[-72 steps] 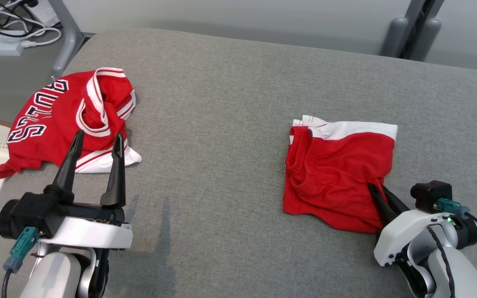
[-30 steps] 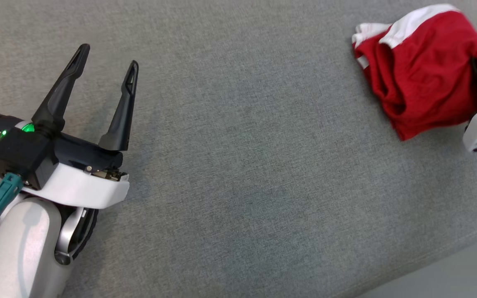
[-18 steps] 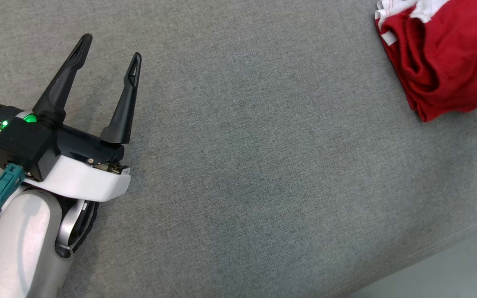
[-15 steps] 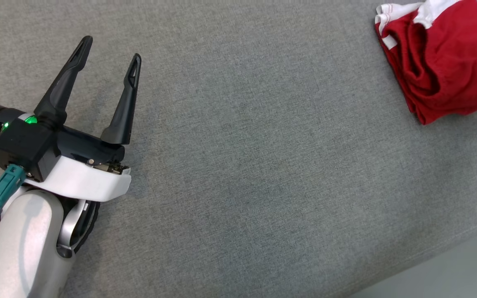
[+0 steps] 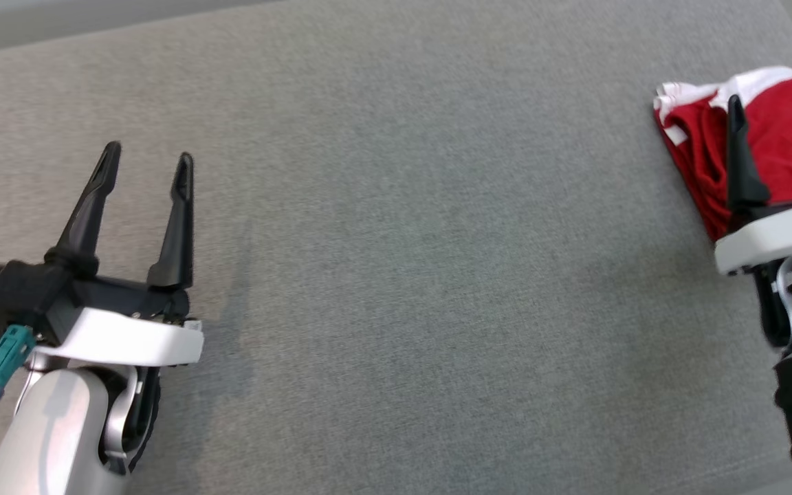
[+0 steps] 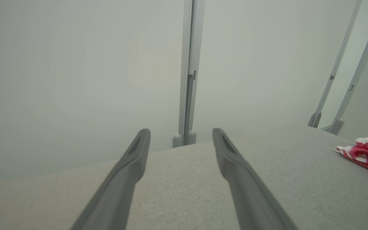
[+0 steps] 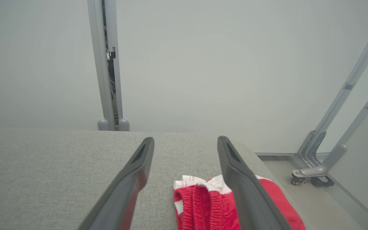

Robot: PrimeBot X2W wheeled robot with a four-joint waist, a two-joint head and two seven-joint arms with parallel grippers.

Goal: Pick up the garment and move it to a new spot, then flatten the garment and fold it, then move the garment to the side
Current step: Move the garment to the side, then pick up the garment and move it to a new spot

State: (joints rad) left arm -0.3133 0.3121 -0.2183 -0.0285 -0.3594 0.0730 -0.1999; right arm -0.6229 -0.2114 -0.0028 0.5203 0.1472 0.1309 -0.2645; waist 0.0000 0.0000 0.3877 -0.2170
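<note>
One red garment (image 5: 698, 146) out there, just the one. Two tools showing, the left tool (image 5: 148, 154) and the right tool (image 5: 767, 98), two dark fingers (image 5: 174, 220) apiece, four altogether. One grey counter (image 5: 437, 275).

Red shorts (image 5: 774, 141) with white trim and a gathered elastic waistband lie folded in a compact, slightly rumpled bundle, resting flat near the right edge of the grey fabric surface (image 5: 437, 275), towards its far corner.

You have nothing to read here: no text, label, brand, number or sign is legible in any of the views.
</note>
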